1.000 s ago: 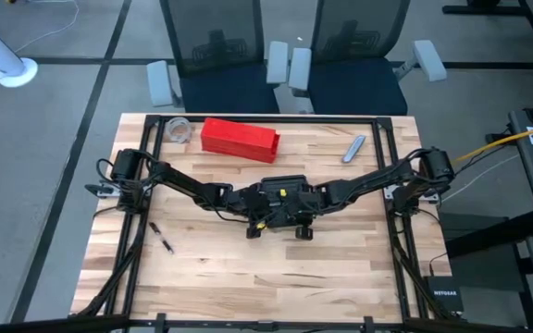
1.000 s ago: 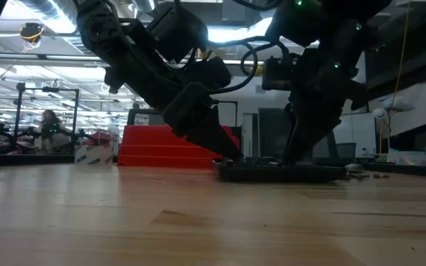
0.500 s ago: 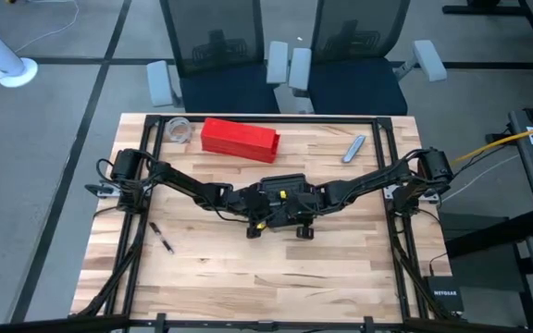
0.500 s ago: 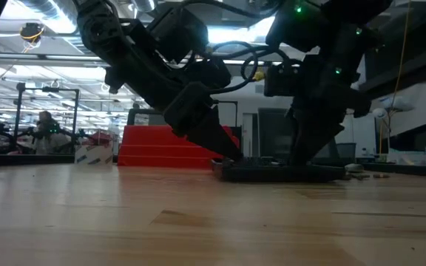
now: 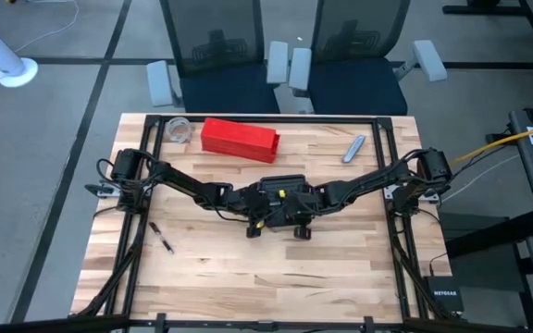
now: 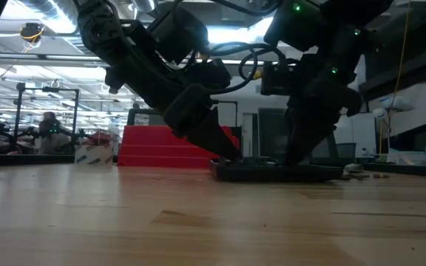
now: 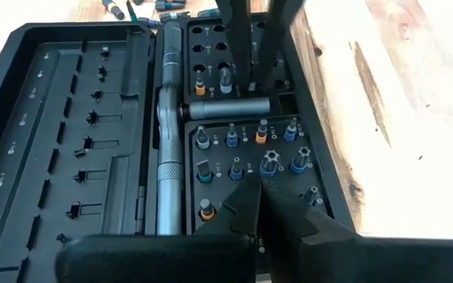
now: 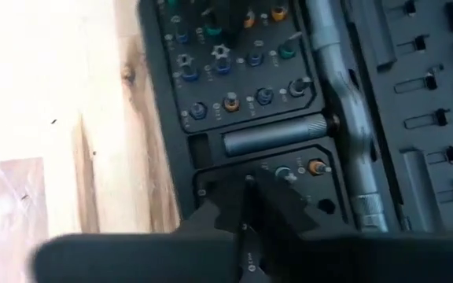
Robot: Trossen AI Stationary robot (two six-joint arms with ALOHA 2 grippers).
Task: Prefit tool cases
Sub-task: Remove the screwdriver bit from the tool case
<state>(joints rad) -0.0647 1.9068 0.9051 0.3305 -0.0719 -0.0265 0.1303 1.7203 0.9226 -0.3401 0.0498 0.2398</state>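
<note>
The left claw (image 7: 262, 206), fingers together, rests its tips on the socket grid of the open black plastic tool case (image 7: 85, 134), beside the grey metal ratchet handle (image 7: 167, 157) lying along the hinge. The right claw (image 8: 246, 206), fingers drawn together, presses onto the same gridded half from the opposite side. The case lies flat at the centre of the light wooden table (image 5: 248, 277). Farther back sits a long red plastic box (image 5: 239, 137).
</note>
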